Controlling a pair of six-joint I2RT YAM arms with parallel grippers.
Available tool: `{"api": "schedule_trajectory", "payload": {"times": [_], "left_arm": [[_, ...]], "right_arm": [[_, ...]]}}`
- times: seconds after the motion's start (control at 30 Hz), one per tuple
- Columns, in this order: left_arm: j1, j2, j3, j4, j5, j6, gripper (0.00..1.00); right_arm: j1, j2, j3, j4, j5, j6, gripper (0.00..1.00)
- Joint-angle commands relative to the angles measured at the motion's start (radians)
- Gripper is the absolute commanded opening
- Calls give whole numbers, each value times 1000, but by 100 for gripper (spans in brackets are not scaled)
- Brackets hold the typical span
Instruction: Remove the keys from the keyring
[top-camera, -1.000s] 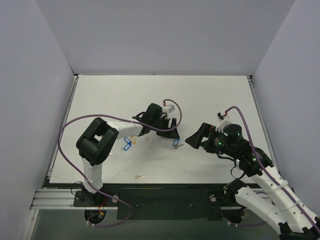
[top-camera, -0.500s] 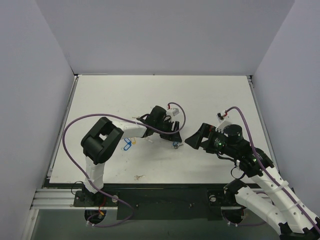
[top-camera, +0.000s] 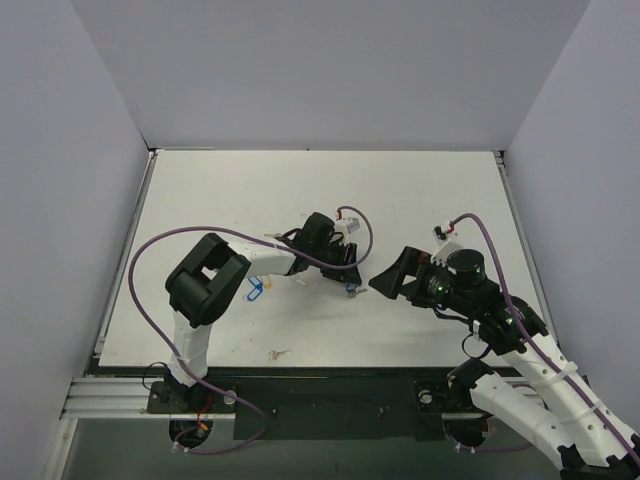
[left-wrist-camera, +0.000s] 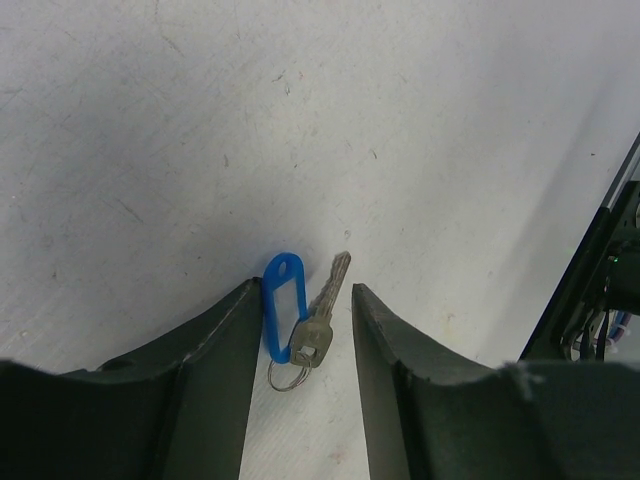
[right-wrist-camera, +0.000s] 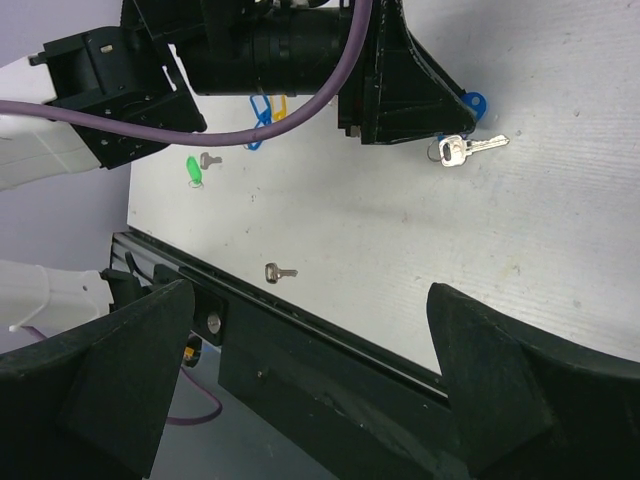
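White scuffed tabletop (left-wrist-camera: 330, 110) carries the small bright-blue oblong plastic keyring tag (left-wrist-camera: 282, 310) and its tiny silver metal key (left-wrist-camera: 326, 305) side by side, mid-table, between your left gripper's (left-wrist-camera: 306, 298) spread jaws. Shift so you pinch the tag alone, leaving the key exposed for your right gripper (top-camera: 384, 280), which is also spread wide well above it. Table edges are well apart, so only the two arms crowd each other.

The left arm (top-camera: 205, 285) and right arm (top-camera: 545, 390) had white link shells, boxy black joint housings and looping purple cables (right-wrist-camera: 230, 134).
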Motion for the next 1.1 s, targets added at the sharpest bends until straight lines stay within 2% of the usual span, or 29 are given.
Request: {"api": "schedule_trajectory", "payload": {"times": [0.0, 0.23, 0.3, 0.4, 0.5, 0.53, 1.07], "left_arm": [[-6, 30, 30, 11, 0, 25, 49], [-6, 47, 33, 9, -1, 29, 41], [-5, 50, 33, 7, -3, 31, 35], [-5, 56, 38, 6, 0, 32, 22], [-5, 58, 39, 3, 2, 32, 2], [-6, 55, 42, 0, 2, 32, 0], [-12, -118, 0, -5, -9, -18, 0]], "right_arm": [[10, -8, 39, 17, -6, 10, 95], [12, -5, 33, 16, -3, 10, 95], [12, -5, 33, 16, -3, 10, 95], [12, -4, 38, 16, -2, 7, 95], [14, 1, 38, 16, 0, 8, 95], [14, 1, 38, 16, 0, 8, 95], [23, -15, 45, 47, -2, 41, 95]]}}
